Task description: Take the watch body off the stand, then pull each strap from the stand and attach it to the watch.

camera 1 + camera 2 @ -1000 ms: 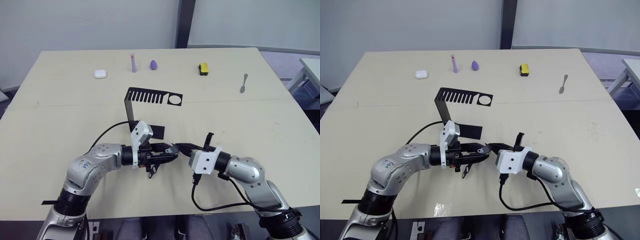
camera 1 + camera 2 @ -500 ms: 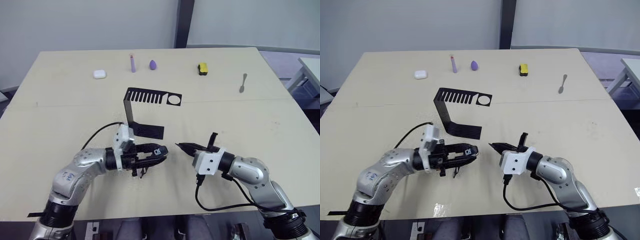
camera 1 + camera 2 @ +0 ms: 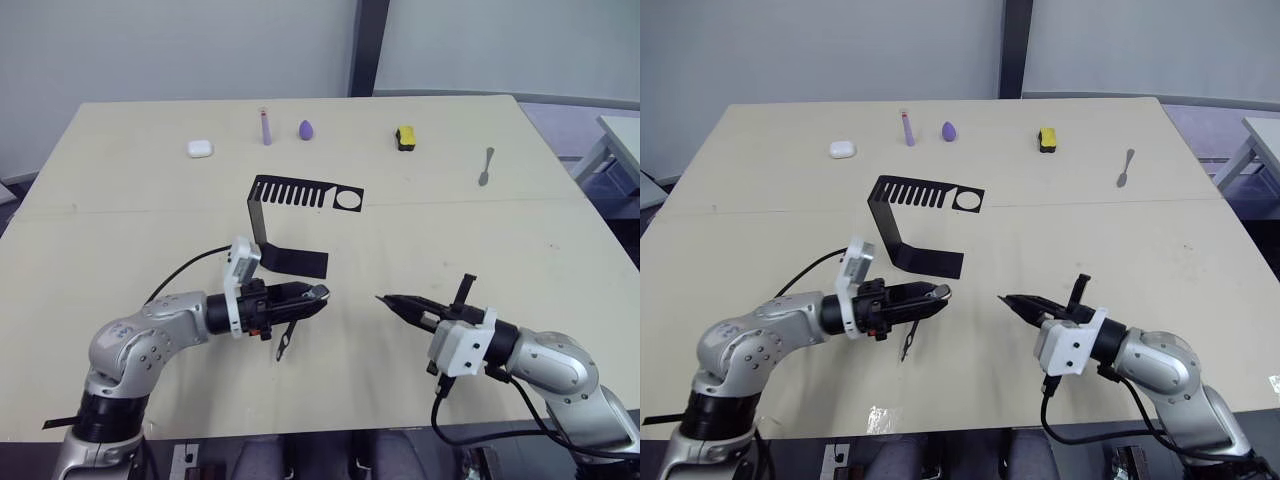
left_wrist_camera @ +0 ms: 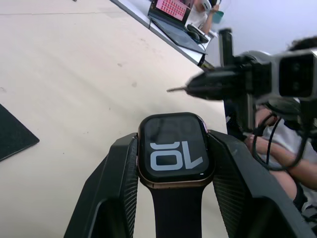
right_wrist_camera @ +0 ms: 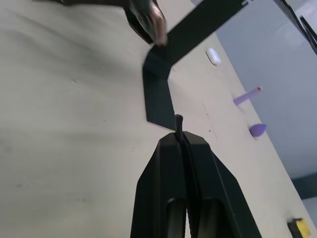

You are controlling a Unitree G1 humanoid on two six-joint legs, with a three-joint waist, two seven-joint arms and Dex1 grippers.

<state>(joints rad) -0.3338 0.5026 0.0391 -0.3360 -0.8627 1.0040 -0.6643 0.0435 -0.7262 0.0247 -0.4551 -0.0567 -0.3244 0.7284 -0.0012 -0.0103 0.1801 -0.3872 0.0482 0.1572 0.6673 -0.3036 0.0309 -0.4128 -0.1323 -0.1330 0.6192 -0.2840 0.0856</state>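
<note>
Pinching the watch body (image 4: 174, 150) between its two fingers, your left gripper (image 3: 312, 294) sits low over the counter (image 3: 480, 240), just in front of the stand's flat foot. One strap (image 3: 285, 339) is already on the watch and hangs down from it, tip near the counter. The stand (image 3: 290, 218) is upright mid-counter, w/ its slotted top pointing to the robot's right. Your right gripper (image 3: 392, 301) has its fingers pressed together on a thin dark strip; can't tell from here if that's the second strap. It's well apart from the left gripper, w/ bare counter between them. Along the far edge: a white case (image 3: 200, 148), a lilac stick (image 3: 266, 127), a purple drop-shaped thing (image 3: 305, 129), a yellow-black block (image 3: 405, 137) and a spoon (image 3: 486, 167), all well clear of both arms.
</note>
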